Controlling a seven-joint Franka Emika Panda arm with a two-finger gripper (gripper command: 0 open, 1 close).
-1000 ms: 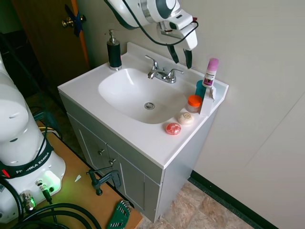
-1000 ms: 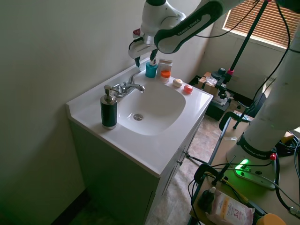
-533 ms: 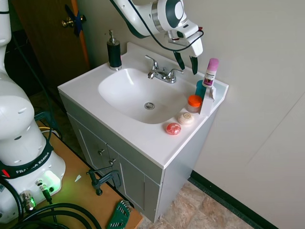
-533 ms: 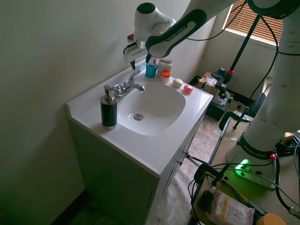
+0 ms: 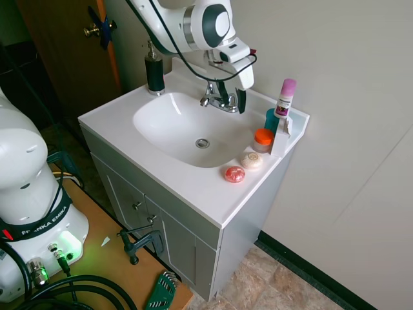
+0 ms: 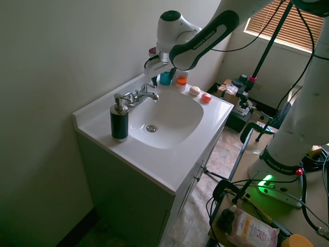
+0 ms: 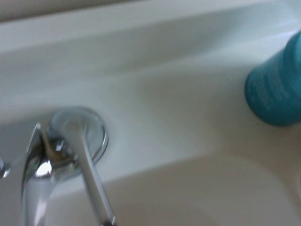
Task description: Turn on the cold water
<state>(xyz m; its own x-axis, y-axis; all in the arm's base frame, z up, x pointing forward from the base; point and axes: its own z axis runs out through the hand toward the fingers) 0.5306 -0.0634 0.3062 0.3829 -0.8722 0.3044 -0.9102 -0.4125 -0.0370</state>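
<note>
In the first exterior view, upper centre, the gripper (image 5: 233,99) sits low at the faucet (image 5: 219,100), its dark fingers spread and straddling the spot where the cold lever (image 5: 236,98) lies, mostly hidden behind them; half a second ago it hung higher, further right, nearer the pink-capped bottle (image 5: 284,97). The step looks like the final approach: next the fingers likely need to bear on the lever and swing it. In the second exterior view, upper centre, the gripper (image 6: 154,81) is down just right of the spout (image 6: 149,95); no water runs. In the wrist view, lower left, the lever (image 7: 89,174) lies close below, a teal cup (image 7: 276,89) at right.
</note>
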